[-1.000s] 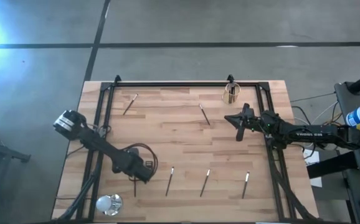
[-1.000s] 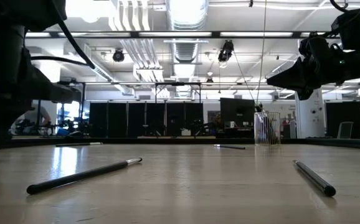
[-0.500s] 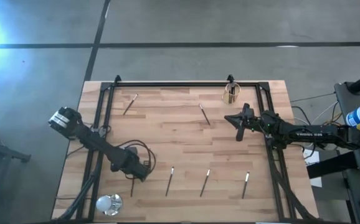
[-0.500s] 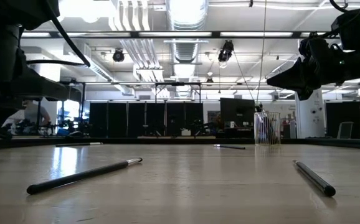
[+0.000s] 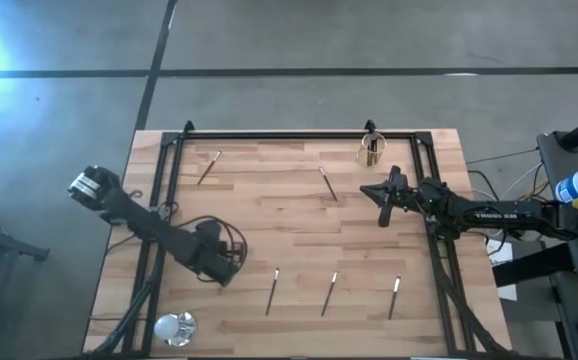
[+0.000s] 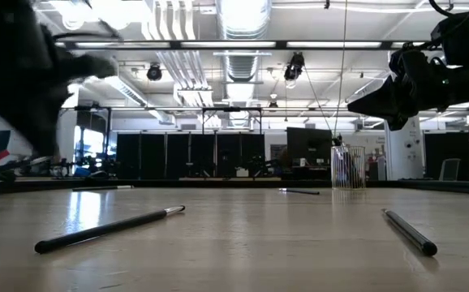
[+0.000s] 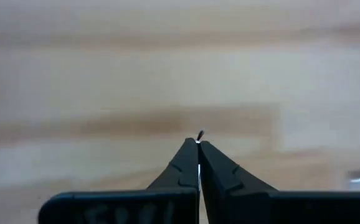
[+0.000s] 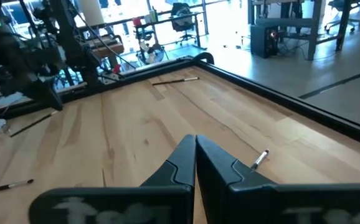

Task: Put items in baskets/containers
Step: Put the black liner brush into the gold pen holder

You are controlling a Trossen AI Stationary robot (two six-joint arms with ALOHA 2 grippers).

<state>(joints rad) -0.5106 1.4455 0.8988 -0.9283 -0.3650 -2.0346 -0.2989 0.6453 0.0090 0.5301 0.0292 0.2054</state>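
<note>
Several thin dark sticks with pale tips lie flat on the wooden table: one point(image 5: 209, 167) far left, one point(image 5: 327, 184) mid-table, three point(image 5: 272, 291) point(image 5: 329, 293) point(image 5: 394, 297) along the near side. The clear amber cup point(image 5: 371, 148) stands near the far edge with sticks in it. My left gripper point(image 5: 225, 270) is over the near left part, shut on a stick. My right gripper point(image 5: 383, 208) hovers shut, just near of the cup, touching nothing; the right wrist view shows its fingers point(image 8: 195, 142) closed above the wood. My left gripper pinches a stick between its shut fingertips. Only a short end of the stick point(image 7: 200, 134) pokes out past them; the fingers hide the remainder. The fingers point down at the table from above, and nothing shows the stick touching the wood.
A shiny white ball point(image 5: 174, 326) sits at the near left corner. A black frame point(image 5: 299, 134) runs along the far edge and down both sides. Bare wood lies between the far sticks and the near row. The low view shows two near sticks point(image 6: 109, 229) point(image 6: 409, 231).
My left arm has risen and swung toward the table's left and far side, its gripper now shut. The stick that showed below its fingers toward the near edge has left the table and shows in the high view no more.
</note>
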